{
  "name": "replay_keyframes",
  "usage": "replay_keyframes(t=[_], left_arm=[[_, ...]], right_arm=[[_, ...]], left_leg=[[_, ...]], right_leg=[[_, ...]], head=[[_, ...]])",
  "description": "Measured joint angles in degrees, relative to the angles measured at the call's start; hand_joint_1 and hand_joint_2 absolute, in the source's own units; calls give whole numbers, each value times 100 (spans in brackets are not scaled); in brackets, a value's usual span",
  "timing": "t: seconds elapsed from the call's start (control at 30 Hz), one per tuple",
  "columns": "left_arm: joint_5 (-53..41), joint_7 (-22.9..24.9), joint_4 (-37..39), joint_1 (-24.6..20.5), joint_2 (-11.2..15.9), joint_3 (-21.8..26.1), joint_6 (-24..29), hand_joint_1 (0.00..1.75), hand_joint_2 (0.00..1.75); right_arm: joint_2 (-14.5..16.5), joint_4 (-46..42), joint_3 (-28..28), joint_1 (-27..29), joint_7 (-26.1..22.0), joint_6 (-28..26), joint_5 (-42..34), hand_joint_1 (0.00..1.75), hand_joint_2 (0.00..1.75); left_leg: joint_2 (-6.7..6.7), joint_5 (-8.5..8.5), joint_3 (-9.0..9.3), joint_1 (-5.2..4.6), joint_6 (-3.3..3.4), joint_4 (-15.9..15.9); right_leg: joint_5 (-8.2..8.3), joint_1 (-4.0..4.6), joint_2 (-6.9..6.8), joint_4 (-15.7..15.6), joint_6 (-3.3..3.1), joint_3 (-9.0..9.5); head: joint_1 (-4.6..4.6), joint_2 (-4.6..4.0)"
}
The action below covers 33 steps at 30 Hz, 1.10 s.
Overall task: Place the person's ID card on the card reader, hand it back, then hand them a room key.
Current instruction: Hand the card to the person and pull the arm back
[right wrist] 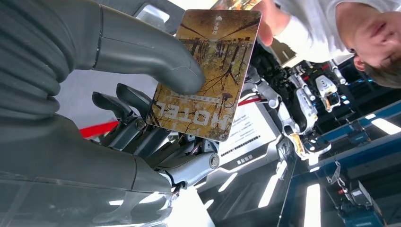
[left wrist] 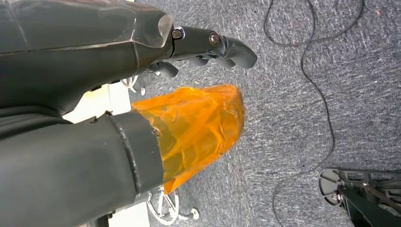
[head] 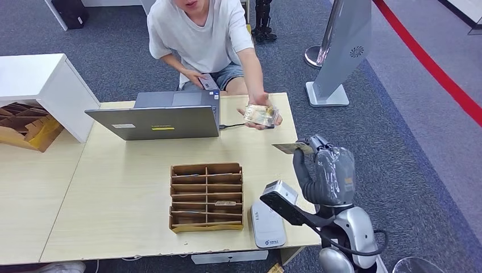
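One room key (right wrist: 208, 75) under thumb; head view: edge-on sliver.

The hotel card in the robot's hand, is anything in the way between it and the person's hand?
Nothing visible is. The right hand holds the hotel card up in open air, and the person's hand waits just beyond it over the table edge, already holding other cards.

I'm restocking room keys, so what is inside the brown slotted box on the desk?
The slotted box shows mostly bare dividers; one small card-like item lies in a lower right slot. Slot depths behind the dividers are hidden.
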Motion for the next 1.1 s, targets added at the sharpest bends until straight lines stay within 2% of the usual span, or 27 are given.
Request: replay_keyframes(t=[0.67, 0.7, 0.73, 0.8, 0.87, 1.1], left_arm=[[0, 37, 328, -74, 181, -274, 118, 0, 0], [0, 37, 339, -76, 187, -281, 121, 0, 0], [0, 37, 350, -77, 192, -287, 124, 0, 0], [0, 37, 372, -81, 206, -297, 127, 0, 0], [0, 37, 392, -82, 220, -311, 128, 0, 0], [0, 37, 401, -82, 229, -325, 126, 0, 0]], right_arm=[[22, 961, 189, -652, 452, 330, 666, 175, 175], [27, 1005, 197, -672, 465, 341, 690, 170, 175], [33, 1048, 205, -693, 476, 363, 717, 161, 175], [40, 1134, 228, -734, 496, 423, 761, 74, 175], [43, 1228, 248, -761, 522, 488, 769, 0, 175], [58, 1372, 264, -759, 468, 581, 349, 0, 175]], left_leg=[[-1, 2, 0, 0, -2, 0], [-1, 2, 0, 0, -2, 0], [-1, 2, 0, 0, -2, 0], [-1, 2, 0, 0, -2, 0], [-1, 2, 0, 0, -2, 0], [-1, 2, 0, 0, -2, 0]], right_leg=[[1, 0, -1, 1, 0, 0], [1, 0, -1, 1, 0, 0], [1, 0, 0, 1, -1, 0], [1, 0, 0, 1, -1, 0], [1, 0, -1, 1, -1, 0], [1, 0, -1, 1, -1, 0]], head=[[0, 0], [0, 0], [1, 0], [0, 0], [0, 0], [1, 0]])
